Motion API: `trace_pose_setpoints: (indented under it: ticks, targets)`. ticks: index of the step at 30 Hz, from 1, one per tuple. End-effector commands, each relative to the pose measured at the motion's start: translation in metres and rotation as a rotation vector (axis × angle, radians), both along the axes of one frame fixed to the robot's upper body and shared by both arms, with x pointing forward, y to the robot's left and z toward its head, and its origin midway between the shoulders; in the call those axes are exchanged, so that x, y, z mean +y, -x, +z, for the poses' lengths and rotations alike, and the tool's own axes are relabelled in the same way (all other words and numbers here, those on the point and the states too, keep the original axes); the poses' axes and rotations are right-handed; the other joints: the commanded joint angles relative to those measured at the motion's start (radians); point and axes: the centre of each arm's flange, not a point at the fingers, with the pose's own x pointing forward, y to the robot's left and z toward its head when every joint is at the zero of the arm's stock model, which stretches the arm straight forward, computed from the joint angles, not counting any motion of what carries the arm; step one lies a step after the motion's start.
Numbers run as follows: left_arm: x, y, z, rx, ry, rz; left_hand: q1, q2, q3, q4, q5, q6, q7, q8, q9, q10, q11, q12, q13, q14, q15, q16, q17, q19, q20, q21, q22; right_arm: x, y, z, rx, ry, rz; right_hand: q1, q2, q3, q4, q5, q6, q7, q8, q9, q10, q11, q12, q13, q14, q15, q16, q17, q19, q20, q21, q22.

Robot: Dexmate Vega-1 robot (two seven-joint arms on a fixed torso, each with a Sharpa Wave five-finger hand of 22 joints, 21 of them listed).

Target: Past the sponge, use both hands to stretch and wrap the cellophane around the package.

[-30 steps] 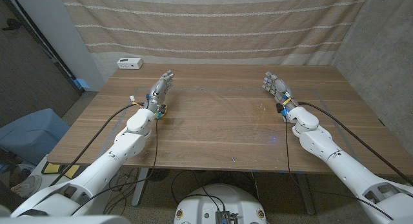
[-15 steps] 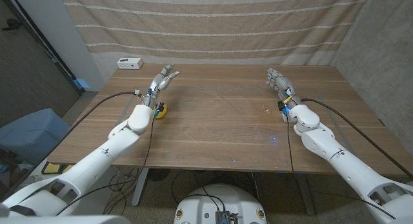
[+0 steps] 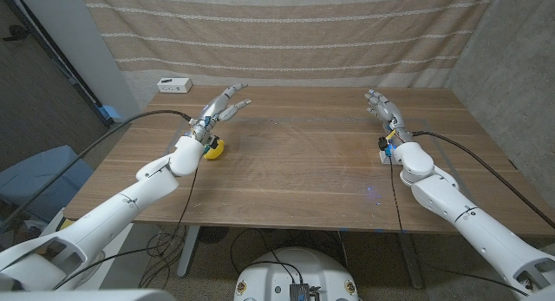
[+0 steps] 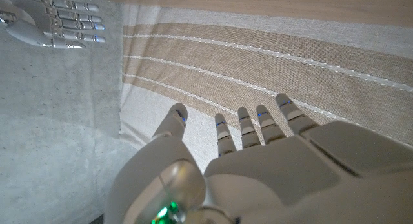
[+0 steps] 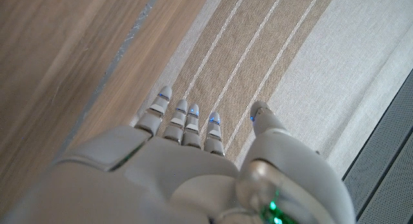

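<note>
Both hands empty, fingers spread: left hand (image 3: 222,106) and right hand (image 3: 381,107) raised over the brown wooden table (image 3: 295,171); no cellophane, package or sponge to be seen; film probably thin, clingy, tear-prone, so grip opposite edges w/ fingertips.

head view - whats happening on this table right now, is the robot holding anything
No. Both arms reach out over the wooden table, and the left hand and right hand are open, fingers extended, holding nothing. A small yellow object lies beside the left wrist, and a white box sits at the far left corner.
</note>
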Motion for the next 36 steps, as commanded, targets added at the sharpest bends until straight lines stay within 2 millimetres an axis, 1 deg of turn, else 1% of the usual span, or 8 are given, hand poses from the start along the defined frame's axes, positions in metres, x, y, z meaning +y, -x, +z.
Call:
trace_pose_setpoints:
  ticks: [1, 11, 14, 22, 25, 30, 32, 36]
  targets:
    - [-0.007, 0.013, 0.0, -0.059, -0.255, 0.041, 0.022, 0.004, 0.006, -0.008, 0.0, 0.019, -0.007, 0.001, -0.001, 0.017, -0.011, -0.008, -0.006, 0.01, -0.027, 0.004, 0.0, 0.016, -0.004, 0.007, 0.002, 0.001, 0.028, -0.003, -0.026, 0.06, -0.146, 0.014, 0.011, 0.015, 0.0, 0.008, 0.018, -0.001, 0.006, -0.001, 0.018, -0.001, 0.008, -0.002, 0.013, -0.003, 0.009, 0.004, 0.012, -0.006, 0.008, 0.001]
    - [-0.017, 0.015, -0.005, -0.064, -0.378, -0.007, 0.037, 0.004, 0.01, -0.015, -0.001, 0.044, -0.009, -0.002, -0.002, 0.036, -0.023, -0.013, -0.015, 0.028, -0.04, 0.004, -0.001, 0.036, -0.011, 0.011, 0.001, 0.01, 0.054, -0.013, -0.035, 0.118, -0.298, 0.037, 0.014, 0.034, -0.004, 0.013, 0.028, -0.004, 0.007, -0.001, 0.032, -0.009, 0.008, -0.005, 0.021, -0.021, 0.013, 0.004, 0.021, -0.013, 0.01, 0.001]
    - [-0.02, 0.014, -0.008, -0.05, -0.411, -0.026, 0.043, 0.004, 0.011, -0.017, -0.002, 0.055, -0.002, -0.003, -0.002, 0.041, -0.021, -0.015, -0.018, 0.035, -0.041, 0.004, -0.002, 0.04, -0.01, 0.011, 0.0, 0.011, 0.06, -0.017, -0.028, 0.127, -0.347, 0.044, 0.013, 0.039, -0.006, 0.014, 0.031, -0.004, 0.007, -0.001, 0.036, -0.009, 0.007, -0.006, 0.022, -0.021, 0.013, 0.004, 0.022, -0.015, 0.01, 0.001]
    - [-0.023, 0.011, -0.015, -0.001, -0.468, -0.066, 0.058, 0.025, 0.02, -0.014, -0.003, 0.081, 0.008, -0.004, -0.002, 0.052, -0.013, -0.021, -0.024, 0.044, -0.041, 0.001, -0.002, 0.046, -0.006, 0.011, 0.001, 0.013, 0.074, -0.027, 0.002, 0.158, -0.455, 0.055, 0.011, 0.047, -0.008, 0.015, 0.036, -0.005, 0.007, -0.002, 0.042, -0.015, 0.007, -0.008, 0.022, -0.022, 0.013, 0.003, 0.022, -0.014, 0.008, 0.001]
    - [-0.024, 0.01, -0.018, 0.015, -0.493, -0.07, 0.059, 0.04, 0.024, -0.005, -0.003, 0.085, 0.011, -0.007, -0.001, 0.052, -0.01, -0.025, -0.026, 0.045, -0.039, 0.002, 0.001, 0.047, -0.003, 0.011, 0.001, 0.014, 0.079, -0.03, 0.017, 0.174, -0.494, 0.058, 0.01, 0.049, -0.009, 0.015, 0.036, -0.004, 0.006, -0.002, 0.042, -0.013, 0.006, -0.009, 0.022, -0.023, 0.013, 0.003, 0.022, -0.013, 0.008, 0.001]
    - [-0.025, 0.008, -0.023, 0.037, -0.533, -0.076, 0.057, 0.039, 0.024, -0.004, -0.004, 0.09, 0.009, -0.009, -0.001, 0.054, -0.012, -0.027, -0.027, 0.05, -0.044, 0.002, 0.0, 0.051, -0.003, 0.012, 0.001, 0.018, 0.086, -0.033, 0.041, 0.208, -0.57, 0.061, 0.009, 0.051, -0.008, 0.015, 0.038, -0.005, 0.006, -0.002, 0.045, -0.013, 0.005, -0.009, 0.024, -0.024, 0.015, 0.004, 0.021, -0.013, 0.007, 0.001]
    - [-0.024, 0.007, -0.025, 0.043, -0.543, -0.076, 0.056, 0.036, 0.023, -0.004, -0.004, 0.09, 0.006, -0.011, -0.001, 0.055, -0.014, -0.029, -0.028, 0.051, -0.045, 0.001, 0.0, 0.052, -0.004, 0.012, 0.002, 0.02, 0.089, -0.033, 0.057, 0.218, -0.614, 0.062, 0.006, 0.051, -0.008, 0.014, 0.038, -0.005, 0.005, -0.002, 0.046, -0.013, 0.005, -0.01, 0.026, -0.025, 0.015, 0.004, 0.022, -0.013, 0.008, 0.001]
    - [-0.025, 0.005, -0.027, 0.054, -0.57, -0.081, 0.055, 0.033, 0.022, -0.003, -0.007, 0.096, 0.007, -0.015, -0.001, 0.065, -0.011, -0.03, -0.03, 0.064, -0.046, 0.003, 0.0, 0.058, -0.001, 0.013, 0.002, 0.024, 0.093, -0.035, 0.085, 0.248, -0.692, 0.05, -0.028, 0.033, -0.008, 0.007, 0.04, -0.005, 0.003, -0.002, 0.064, -0.018, 0.007, -0.012, 0.043, -0.03, 0.02, 0.002, 0.022, -0.009, 0.006, 0.001]
